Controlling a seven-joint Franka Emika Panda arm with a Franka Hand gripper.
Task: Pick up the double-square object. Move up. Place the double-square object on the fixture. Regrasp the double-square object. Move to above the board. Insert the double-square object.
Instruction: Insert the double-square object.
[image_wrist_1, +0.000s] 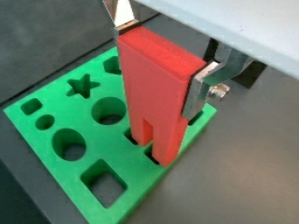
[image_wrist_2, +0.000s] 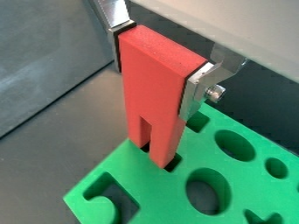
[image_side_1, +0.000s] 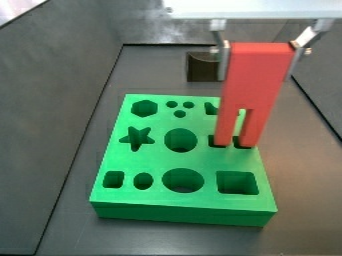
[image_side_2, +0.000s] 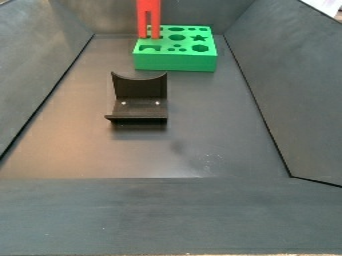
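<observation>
The red piece (image_wrist_1: 159, 92) is looking rigid and light, a flat hard block with smooth faces that could be slipping under side load, so holding it across its thin sides near the solid top end, away from the two prongs, seems right. The gripper (image_wrist_1: 163, 48) is doing just that: its silver fingers (image_wrist_2: 201, 87) are closed to the block's width and clamping its upper part, touching nothing else. The piece is hanging upright over the board (image_side_1: 140, 180), prongs down, their tips reaching into or just at the square holes near the board's edge; how deep they are sitting I cannot tell. The fixture (image_side_2: 138, 98) is standing empty, well apart from the board.
</observation>
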